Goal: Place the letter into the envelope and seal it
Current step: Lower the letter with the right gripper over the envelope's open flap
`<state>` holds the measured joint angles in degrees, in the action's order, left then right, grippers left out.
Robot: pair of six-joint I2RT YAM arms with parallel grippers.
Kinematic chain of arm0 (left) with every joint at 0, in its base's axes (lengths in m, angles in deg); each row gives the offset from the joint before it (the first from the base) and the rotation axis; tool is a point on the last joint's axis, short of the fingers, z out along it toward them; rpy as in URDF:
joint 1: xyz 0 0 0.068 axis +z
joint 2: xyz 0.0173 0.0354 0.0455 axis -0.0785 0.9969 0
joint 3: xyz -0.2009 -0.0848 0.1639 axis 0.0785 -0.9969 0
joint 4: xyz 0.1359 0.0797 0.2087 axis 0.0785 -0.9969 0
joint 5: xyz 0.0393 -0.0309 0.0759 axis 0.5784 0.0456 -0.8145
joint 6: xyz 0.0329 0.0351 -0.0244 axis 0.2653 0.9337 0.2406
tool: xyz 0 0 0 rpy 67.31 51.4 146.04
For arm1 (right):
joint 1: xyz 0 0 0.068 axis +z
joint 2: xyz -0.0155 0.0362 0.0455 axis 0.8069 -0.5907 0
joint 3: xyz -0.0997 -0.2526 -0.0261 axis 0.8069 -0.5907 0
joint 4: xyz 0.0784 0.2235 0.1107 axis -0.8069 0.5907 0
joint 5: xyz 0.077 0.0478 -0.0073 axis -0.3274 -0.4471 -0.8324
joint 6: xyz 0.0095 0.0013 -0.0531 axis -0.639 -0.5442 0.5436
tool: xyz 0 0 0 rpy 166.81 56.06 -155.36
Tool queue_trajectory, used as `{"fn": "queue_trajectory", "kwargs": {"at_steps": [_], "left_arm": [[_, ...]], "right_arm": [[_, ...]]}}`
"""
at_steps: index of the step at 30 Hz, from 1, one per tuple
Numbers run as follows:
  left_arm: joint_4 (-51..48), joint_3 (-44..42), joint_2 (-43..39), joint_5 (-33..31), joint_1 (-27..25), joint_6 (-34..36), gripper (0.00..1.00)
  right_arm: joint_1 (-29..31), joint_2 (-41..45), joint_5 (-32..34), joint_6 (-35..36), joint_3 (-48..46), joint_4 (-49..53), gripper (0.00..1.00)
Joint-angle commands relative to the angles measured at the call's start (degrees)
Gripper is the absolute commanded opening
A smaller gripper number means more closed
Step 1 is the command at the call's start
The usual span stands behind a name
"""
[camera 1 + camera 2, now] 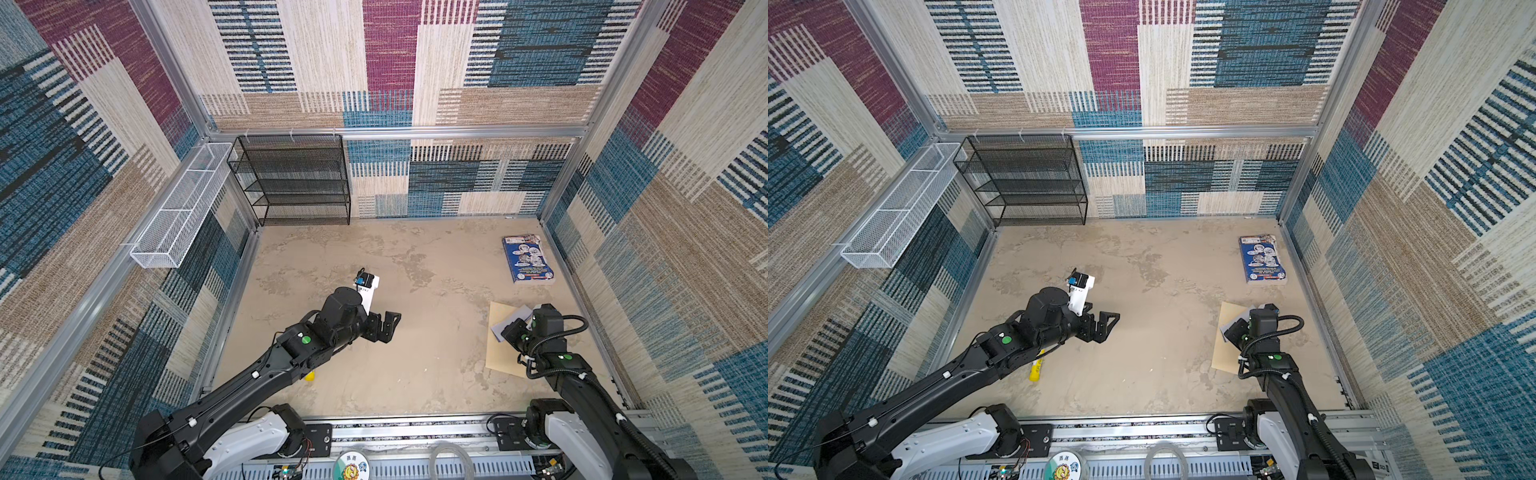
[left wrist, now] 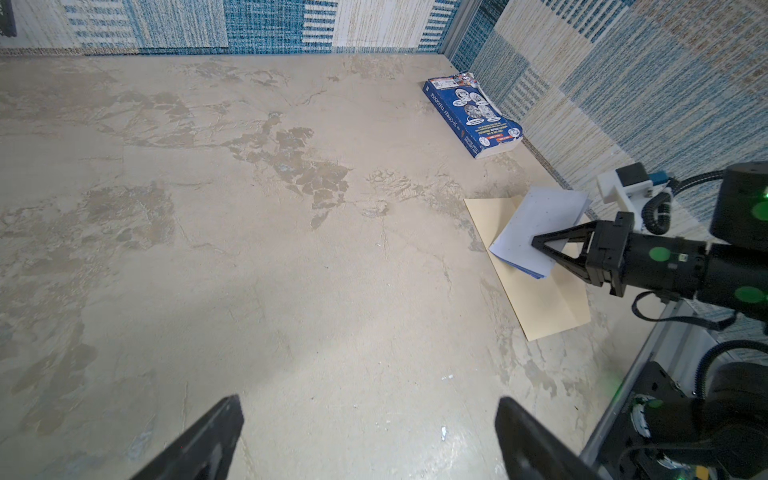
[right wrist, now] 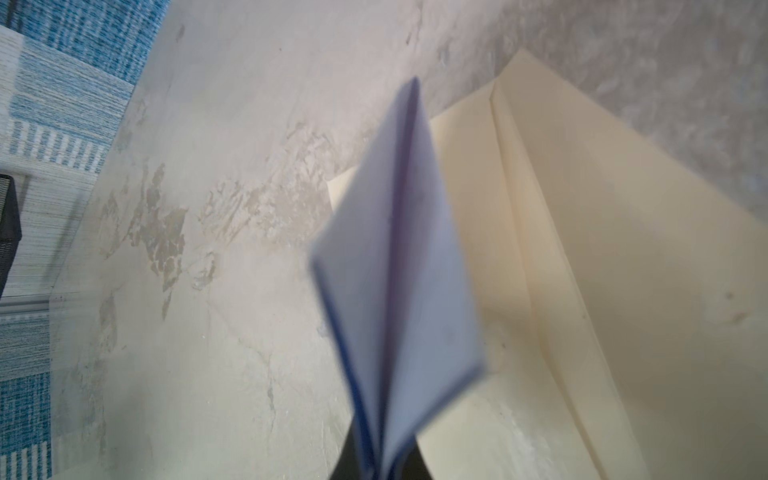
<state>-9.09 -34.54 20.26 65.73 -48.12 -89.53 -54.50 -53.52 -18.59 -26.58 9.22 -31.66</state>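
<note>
Top views both show the mottled tan table (image 1: 374, 257). On its right side, near the front rail, the envelope (image 1: 498, 353) lies flat, with what looks like its flap folded open along a crease. Above it the right gripper (image 2: 540, 250) is clamped on the letter (image 2: 536, 220), which is folded into layers, plain white side out, with a blue edge showing. It hangs tilted over the envelope's far part, and I cannot tell whether any corner touches. The left gripper (image 1: 386, 326) hovers well apart over the middle of the table, jaws spread wide and empty. I'd judge the letter light and limp, its layers apt to splay, so a pinch across all layers near one edge suits it. The envelope looks light enough to skid and probably wants pinning down.
</note>
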Motion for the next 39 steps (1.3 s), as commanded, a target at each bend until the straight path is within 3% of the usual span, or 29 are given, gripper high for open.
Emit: {"fn": "queue_trajectory", "kwargs": {"at_steps": [1, 19, 27, 39], "left_arm": [[1.67, -0.18, -0.58, 0.12, 0.02, -0.18, 1.00], [1.86, -1.99, -3.89, -1.19, 0.04, 0.17, 1.00], [1.92, -2.29, -4.23, -1.64, 0.02, 0.17, 0.99], [3.07, -6.45, -8.18, -4.06, 0.02, -1.69, 1.00]], "right_arm": [[-0.08, -1.60, -2.47, -2.90, -1.77, -4.40, 0.00], [2.20, -6.81, -11.38, -10.24, -10.17, -16.45, 0.00], [15.22, -13.68, -9.27, -19.29, -9.52, -24.69, 0.00], [38.41, -29.02, 1.94, -40.20, -2.08, -42.15, 0.00]]}}
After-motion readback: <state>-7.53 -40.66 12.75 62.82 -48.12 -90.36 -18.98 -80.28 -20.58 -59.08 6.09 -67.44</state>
